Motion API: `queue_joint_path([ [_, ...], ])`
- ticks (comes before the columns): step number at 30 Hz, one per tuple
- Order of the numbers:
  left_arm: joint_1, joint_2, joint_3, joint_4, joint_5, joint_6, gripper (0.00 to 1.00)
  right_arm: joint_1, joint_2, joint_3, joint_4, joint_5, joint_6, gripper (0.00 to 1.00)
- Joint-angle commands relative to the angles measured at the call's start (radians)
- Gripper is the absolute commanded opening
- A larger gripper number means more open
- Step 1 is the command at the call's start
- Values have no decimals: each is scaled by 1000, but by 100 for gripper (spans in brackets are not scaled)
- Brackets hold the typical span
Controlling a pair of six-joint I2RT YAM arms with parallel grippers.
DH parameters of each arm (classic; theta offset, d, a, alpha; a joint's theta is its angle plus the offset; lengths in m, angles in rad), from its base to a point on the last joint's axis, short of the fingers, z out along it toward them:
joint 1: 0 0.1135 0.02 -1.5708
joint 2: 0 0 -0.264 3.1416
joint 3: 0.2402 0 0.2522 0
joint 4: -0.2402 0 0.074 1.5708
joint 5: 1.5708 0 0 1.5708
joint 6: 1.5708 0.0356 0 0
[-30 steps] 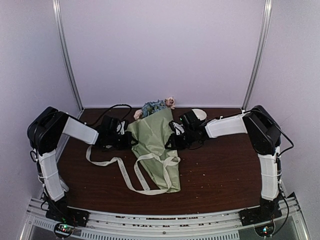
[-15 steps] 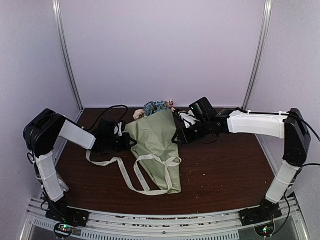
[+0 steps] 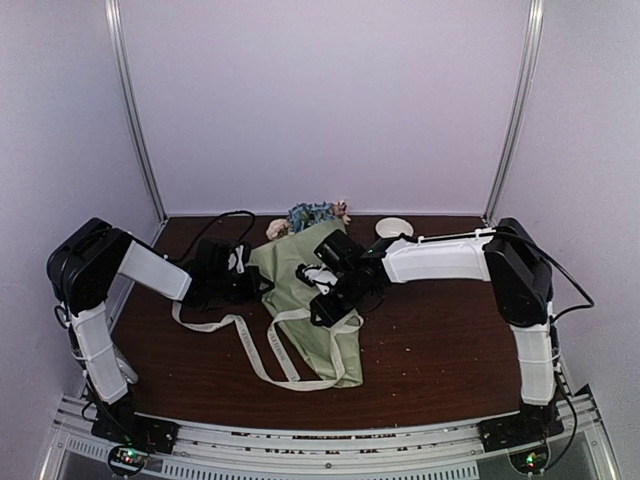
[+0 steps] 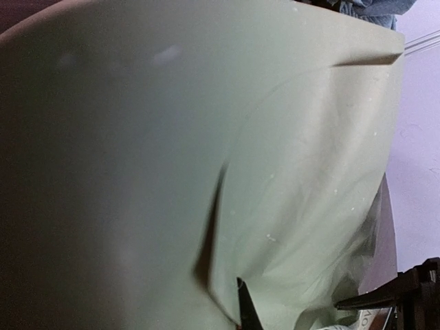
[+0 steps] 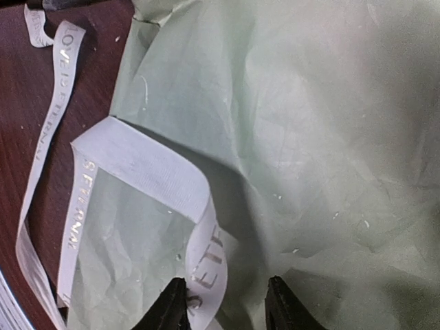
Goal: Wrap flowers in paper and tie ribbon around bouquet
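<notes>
The bouquet lies in mid-table as a cone of sage-green paper, its narrow end toward me. The flowers show pink and blue at the far, wide end. The cream ribbon loops over the cone's lower part and trails left. My left gripper is at the cone's left edge, shut on the paper, with one fingertip showing in a fold. My right gripper hovers over the cone's middle. In its wrist view it is open over the paper, and the lettered ribbon rises against its left finger.
A small white round object sits at the back right of the brown table. Black cables arch behind the left gripper. Metal posts stand at the back corners in front of white walls.
My right arm swung left from the bouquet's right side to above its middle, over the ribbon loop, and its jaws opened. The left arm and the bouquet stayed put.
</notes>
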Motion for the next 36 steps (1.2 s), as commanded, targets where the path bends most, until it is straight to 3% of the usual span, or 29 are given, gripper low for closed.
queue_joint_path([
  [1,-7,-29,-18,68,-16,-7,0,8,22,44,-36,46,-18,31],
  [6,-7,-29,-19,71,-14,-10,0,19,29,42,-14,-19,-34,0],
  [10,-6,-21,5,74,-22,-14,0,65,-32,11,-35,-252,-129,0],
  [14,-6,-12,38,70,-37,-32,0,166,-227,-171,65,-476,-198,0],
  [22,-6,-13,87,8,-96,-89,0,266,-493,-531,49,-474,-117,0],
  [26,-5,-26,87,7,-106,-103,0,190,-650,-777,156,-465,37,0],
  [31,-5,-28,93,6,-106,-104,0,-32,-724,-921,152,-506,188,0],
  [36,5,-16,135,-22,-101,-85,0,-119,-805,-973,-47,-495,182,0],
])
